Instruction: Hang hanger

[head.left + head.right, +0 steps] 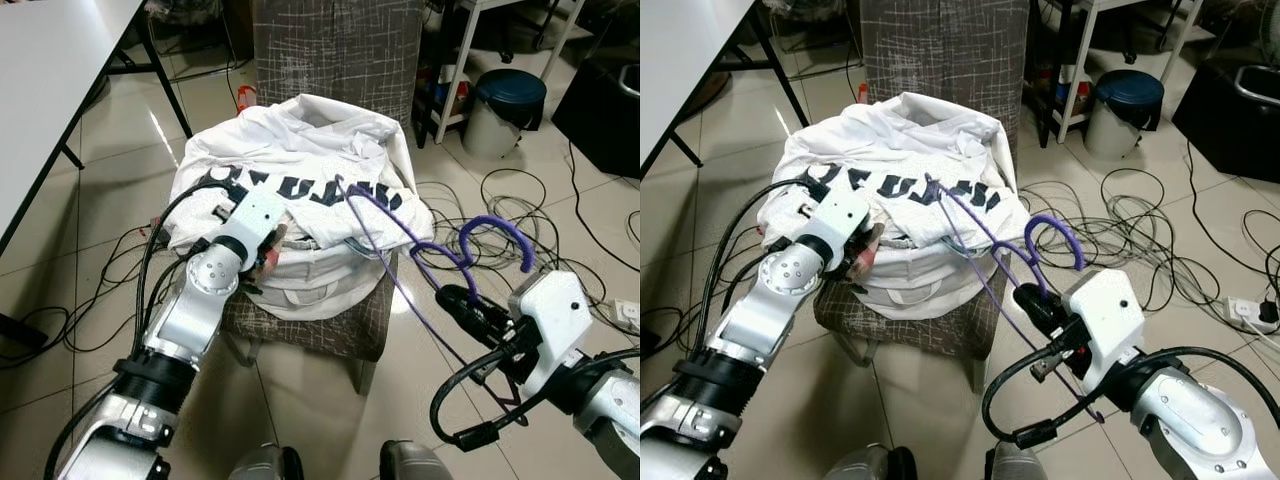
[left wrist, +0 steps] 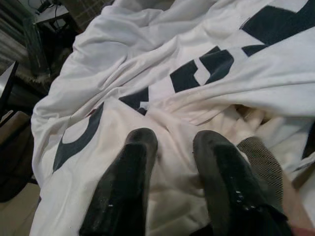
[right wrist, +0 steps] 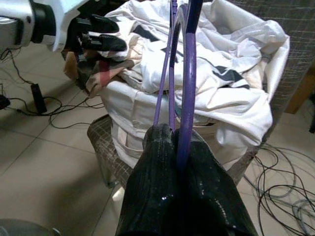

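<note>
Right end effector (image 1: 462, 300) clamps purple hanger (image 1: 400, 240), far end in view above white shirt (image 1: 300, 190) on chair (image 1: 340, 330). Left end effector (image 2: 174, 147) narrowly parted, pressing shirt. Risk: hanger snags fabric, drags shirt off.

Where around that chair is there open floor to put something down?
Bare tiles lie between the chair and the white table. Cables crowd the floor on the chair's other side, toward the bin. The white shirt covers the seat.

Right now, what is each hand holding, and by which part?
Right hand grips the purple hanger below its hook. Left hand rests open on the white shirt.
</note>
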Tool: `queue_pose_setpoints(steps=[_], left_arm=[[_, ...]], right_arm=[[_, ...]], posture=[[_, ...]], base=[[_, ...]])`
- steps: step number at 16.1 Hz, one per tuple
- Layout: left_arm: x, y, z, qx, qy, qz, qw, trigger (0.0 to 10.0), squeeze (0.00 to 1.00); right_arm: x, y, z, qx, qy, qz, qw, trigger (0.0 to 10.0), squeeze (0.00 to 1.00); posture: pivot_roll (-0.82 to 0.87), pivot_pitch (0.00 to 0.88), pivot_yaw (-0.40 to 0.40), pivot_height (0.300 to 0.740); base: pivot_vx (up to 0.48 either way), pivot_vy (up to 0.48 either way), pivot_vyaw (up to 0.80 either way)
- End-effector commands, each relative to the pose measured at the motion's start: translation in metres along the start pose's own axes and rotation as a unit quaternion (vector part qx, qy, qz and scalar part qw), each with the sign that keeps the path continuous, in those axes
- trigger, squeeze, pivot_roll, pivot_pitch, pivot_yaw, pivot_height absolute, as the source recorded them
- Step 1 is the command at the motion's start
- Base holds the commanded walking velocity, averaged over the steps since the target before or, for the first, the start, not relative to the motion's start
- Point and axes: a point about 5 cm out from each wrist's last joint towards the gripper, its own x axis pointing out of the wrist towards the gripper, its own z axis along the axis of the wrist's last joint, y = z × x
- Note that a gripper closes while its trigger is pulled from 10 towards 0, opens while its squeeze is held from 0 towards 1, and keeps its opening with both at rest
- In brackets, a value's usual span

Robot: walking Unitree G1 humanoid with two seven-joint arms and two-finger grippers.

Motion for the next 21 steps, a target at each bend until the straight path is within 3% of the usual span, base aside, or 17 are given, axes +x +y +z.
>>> queue_pose_setpoints(steps=[1, 2, 3, 5, 6, 7, 14, 19, 20, 21], left_arm=[[0.001, 0.002, -0.001, 0.012, 0.002, 0.001, 1.0, 0.0, 0.0], [0.001, 0.0, -0.002, 0.01, 0.002, -0.005, 1.0, 0.0, 0.0], [0.001, -0.002, -0.003, 0.012, 0.002, -0.009, 1.0, 1.7, 0.0], [0.003, -0.004, -0.005, 0.017, 0.008, -0.014, 1.0, 2.2, 0.0], [0.003, -0.004, -0.006, 0.017, 0.009, -0.014, 1.0, 0.7, 0.0], [0.005, -0.003, -0.006, 0.016, 0.01, -0.012, 1.0, 0.0, 0.0], [0.009, 0.006, -0.004, 0.014, 0.004, -0.012, 1.0, 0.0, 0.0], [0.008, 0.046, 0.002, -0.011, -0.005, 0.025, 1.0, 0.0, 0.0], [0.006, 0.057, 0.001, -0.011, -0.004, 0.031, 0.999, 0.0, 0.0], [0.001, 0.08, 0.002, -0.011, -0.001, 0.058, 0.998, 0.0, 0.0]], right_arm=[[0.001, 0.003, 0.002, 0.003, -0.003, 0.012, 1.0, 10.0, 0.0], [0.001, 0.004, 0.002, 0.004, -0.002, 0.015, 1.0, 10.0, 0.0], [0.002, 0.005, 0.002, 0.005, 0.0, 0.02, 1.0, 10.0, 0.0], [0.003, 0.007, 0.001, 0.006, 0.004, 0.032, 0.999, 10.0, 0.0], [0.003, 0.007, 0.0, 0.004, 0.008, 0.037, 0.999, 10.0, 0.0], [0.002, 0.006, 0.0, 0.002, 0.009, 0.036, 0.999, 10.0, 0.0], [0.002, 0.003, 0.001, -0.002, 0.01, 0.027, 1.0, 10.0, 0.0], [0.0, 0.001, 0.001, -0.001, 0.01, 0.02, 1.0, 10.0, 0.0], [0.0, 0.001, 0.001, -0.001, 0.01, 0.02, 1.0, 10.0, 0.0], [-0.001, 0.001, 0.001, -0.001, 0.01, 0.021, 1.0, 10.0, 0.0]], posture=[[-0.21, 0.107, 0.105, 0.74], [-0.21, 0.106, 0.107, 0.74], [-0.21, 0.106, 0.107, 0.74], [-0.21, 0.104, 0.106, 0.74], [-0.21, 0.107, 0.103, 0.74], [-0.21, 0.106, 0.102, 0.74], [-0.21, 0.106, 0.103, 0.74], [-0.21, 0.111, 0.103, 0.74], [-0.21, 0.111, 0.103, 0.74], [-0.2, 0.111, 0.099, 0.74]], base=[[0.0, 0.0, 0.0], [0.0, 0.0, 0.0], [0.0, 0.0, 0.0], [0.0, 0.0, 0.0], [0.0, 0.0, 0.0], [0.0, 0.0, 0.0], [0.0, 0.0, 0.0], [0.0, 0.0, 0.0], [0.0, 0.0, 0.0], [0.0, 0.0, 0.0]])
